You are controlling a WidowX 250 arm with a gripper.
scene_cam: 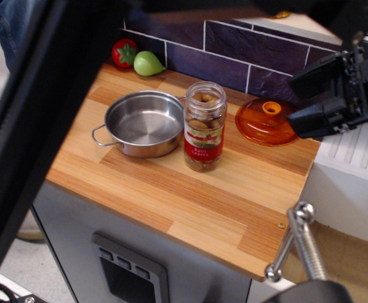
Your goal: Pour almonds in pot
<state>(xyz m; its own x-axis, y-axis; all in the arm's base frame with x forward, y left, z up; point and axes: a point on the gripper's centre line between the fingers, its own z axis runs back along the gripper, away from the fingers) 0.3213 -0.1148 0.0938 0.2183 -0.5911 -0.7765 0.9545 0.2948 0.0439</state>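
Wooden play-kitchen counter [190, 196] against a dark tiled backsplash; a big dark blurred bar, presumably part of the arm close to the lens, cuts across the left of the view.

Gripper [295, 100]: at right edge, above the counter's far right end, two black fingers [313, 120] pointing left, spread apart with nothing between them. Not touching anything.

Glass jar [204, 126]: upright on the counter, well to the left of the gripper and lower. No lid visible; mouth appears open. Almonds [200, 125] fill it most of the way, red and white label on the front. Judgement: it stands upright and uncapped so a side grasp and a tilt are enough.

Pot [143, 123]: stainless, just left of the jar, on its far side from the gripper; rim very close to the jar, contact uncertain. Empty, no almonds inside. Pour not started.

Orange domed lid [269, 122]: flat on the counter between jar and gripper, just below the fingertips. Likely set aside to leave the pot open.

Red tomato [125, 53] and green pear [148, 63]: at the backsplash, beyond the pot.
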